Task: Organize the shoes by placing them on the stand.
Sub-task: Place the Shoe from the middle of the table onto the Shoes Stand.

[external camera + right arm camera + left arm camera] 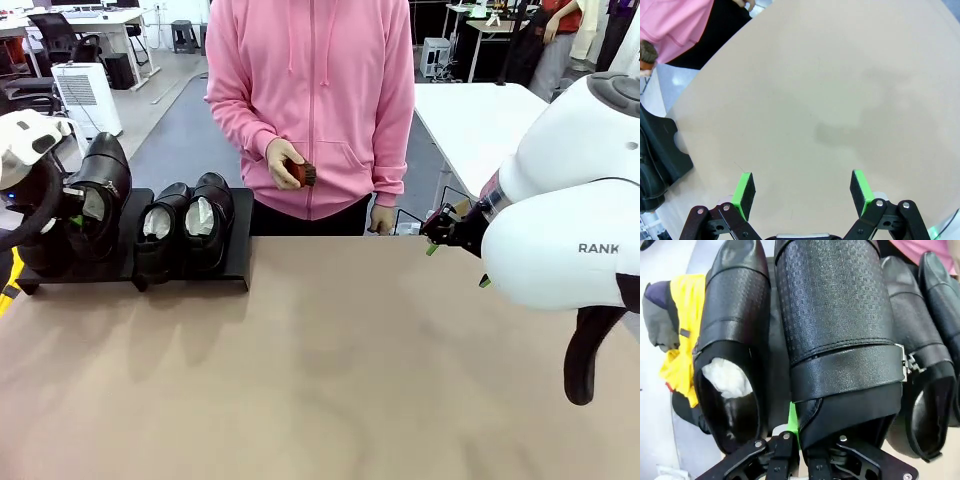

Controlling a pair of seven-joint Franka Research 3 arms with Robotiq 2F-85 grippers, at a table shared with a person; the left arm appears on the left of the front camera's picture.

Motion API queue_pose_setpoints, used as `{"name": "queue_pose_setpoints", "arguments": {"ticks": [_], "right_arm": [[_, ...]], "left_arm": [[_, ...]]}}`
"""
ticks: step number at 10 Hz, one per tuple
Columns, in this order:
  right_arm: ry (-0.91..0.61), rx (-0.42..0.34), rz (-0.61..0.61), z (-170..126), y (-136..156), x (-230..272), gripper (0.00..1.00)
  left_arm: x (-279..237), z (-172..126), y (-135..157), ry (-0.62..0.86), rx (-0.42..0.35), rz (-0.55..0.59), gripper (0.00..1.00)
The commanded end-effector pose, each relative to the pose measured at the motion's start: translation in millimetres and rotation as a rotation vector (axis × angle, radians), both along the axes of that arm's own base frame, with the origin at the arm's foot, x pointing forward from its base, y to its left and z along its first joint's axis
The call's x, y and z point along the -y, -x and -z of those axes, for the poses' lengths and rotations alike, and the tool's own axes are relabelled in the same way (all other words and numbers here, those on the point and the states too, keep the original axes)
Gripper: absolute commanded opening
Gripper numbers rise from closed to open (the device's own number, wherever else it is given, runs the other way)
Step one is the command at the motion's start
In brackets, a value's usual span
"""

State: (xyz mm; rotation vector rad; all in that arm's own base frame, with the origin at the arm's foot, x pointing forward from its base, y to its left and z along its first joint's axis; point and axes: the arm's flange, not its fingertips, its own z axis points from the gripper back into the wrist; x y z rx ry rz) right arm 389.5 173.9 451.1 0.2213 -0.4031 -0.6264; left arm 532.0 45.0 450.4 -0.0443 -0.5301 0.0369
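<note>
The stand [240, 262], a low matte-black platform, sits at the far left of the table. Two glossy black shoes [185, 228] rest side by side on its right panel, touching, openings up, with white paper stuffing in each. Over the left panel a third black shoe [98, 195] is tilted steeply, toe raised. In the left wrist view this shoe [837, 340] shows an embossed upper and a buckled strap; a fourth shoe [732, 345], paper-stuffed, lies just beside it, and the pair lies on its other side
</note>
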Motion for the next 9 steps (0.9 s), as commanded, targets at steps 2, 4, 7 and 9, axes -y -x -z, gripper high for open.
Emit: {"name": "queue_pose_setpoints", "arguments": {"ticks": [2,4,7,9], "right_arm": [[-0.011,0.004,-0.021,-1.2,-2.1,1.4,1.0],[-0.011,0.004,-0.021,-1.2,-2.1,1.4,1.0],[-0.011,0.004,-0.021,-1.2,-2.1,1.4,1.0],[-0.011,0.004,-0.021,-1.2,-2.1,1.4,1.0]], "left_arm": [[1.6,-4.3,-17.8,-0.016,0.028,-0.018,0.0],[3.3,-1.0,-22.1,-0.017,0.002,-0.02,0.0],[7.4,5.7,-29.1,-0.007,-0.036,-0.019,0.14],[7.1,7.3,-31.9,-0.008,-0.046,-0.023,0.52]]}}
